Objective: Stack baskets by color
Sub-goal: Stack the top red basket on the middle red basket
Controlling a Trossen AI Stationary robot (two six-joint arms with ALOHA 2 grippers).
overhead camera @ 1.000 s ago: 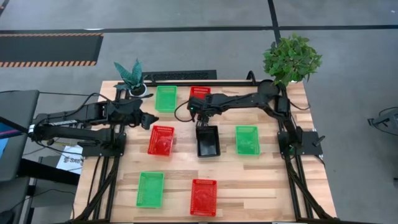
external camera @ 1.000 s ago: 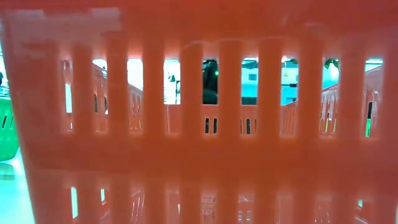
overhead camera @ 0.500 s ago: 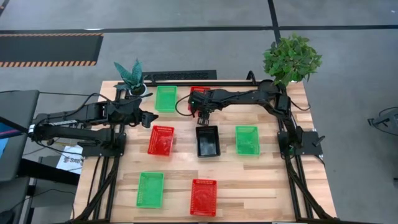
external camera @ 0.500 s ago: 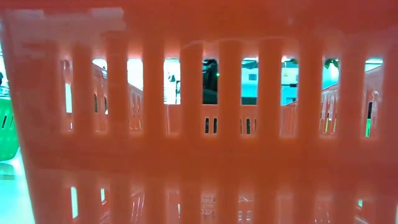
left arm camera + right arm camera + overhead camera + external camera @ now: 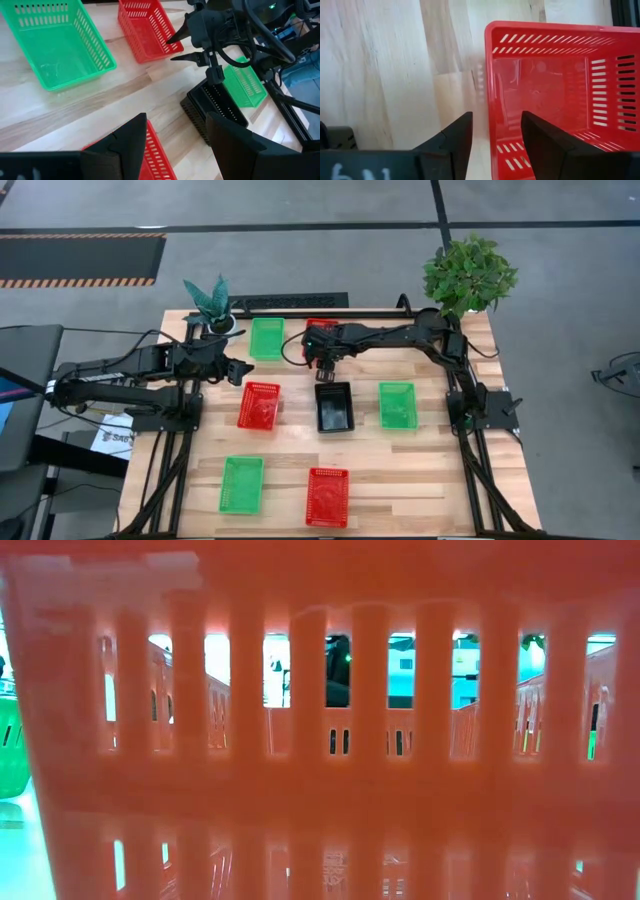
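Table (image 5: 420, 470) carrying baskets scattered by colour. Right arm reaching to upper centre of high view. Red basket (image 5: 555, 95) lying under my right gripper (image 5: 495, 135), near wall sitting between my spread, empty fingers (image 5: 457, 137). Judging: lowering straight, keeping wall centred, closing squarely before lifting. Left gripper (image 5: 175, 135) waiting left of centre, open, empty.

My arms (image 5: 385, 337) are matte black, jointed, trailed by black cables; my fingers (image 5: 227, 137) are dark, angular wedges.
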